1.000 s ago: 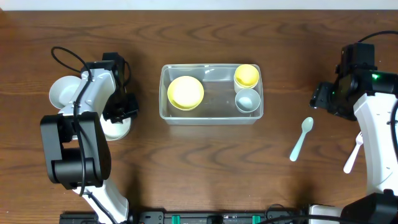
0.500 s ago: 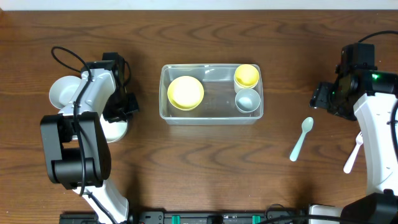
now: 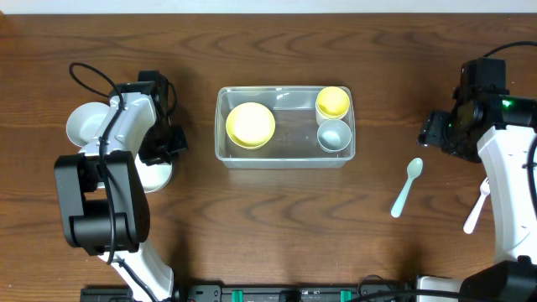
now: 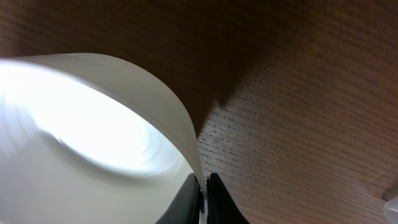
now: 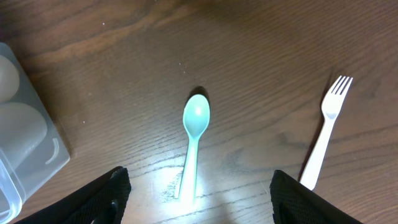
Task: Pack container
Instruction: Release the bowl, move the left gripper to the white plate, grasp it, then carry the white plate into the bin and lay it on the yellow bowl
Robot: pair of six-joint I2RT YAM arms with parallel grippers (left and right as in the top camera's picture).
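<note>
At table centre: the container is sitting flat and lidless, its long side running left to right on the table.
Container, left half: a yellow bowl is lying inside, mouth up.
Container, right half: a yellow cup is standing in the far corner, and a pale cup is standing just beside it on the near side; whether the two are touching I cannot tell.
Left of container: the left gripper is reaching down at a white bowl, apart from the container wall.
Left gripper, wrist view: its fingers are pinching the thin rim of the white bowl between them, with the jaws drawn almost together; the bowl is filling the left of the view, glaring bright.
Further left: a second bowl, also white, is showing from under the left arm, which is hiding part of it.
Right of container: the right gripper is hanging above bare wood with its jaws standing wide and holding nothing.
Under right gripper: a teal spoon is lying with its scoop pointing away from the camera, between the two fingers in the wrist view.
Right of spoon: a white fork is lying near it, tines pointing away, not touching it.
</note>
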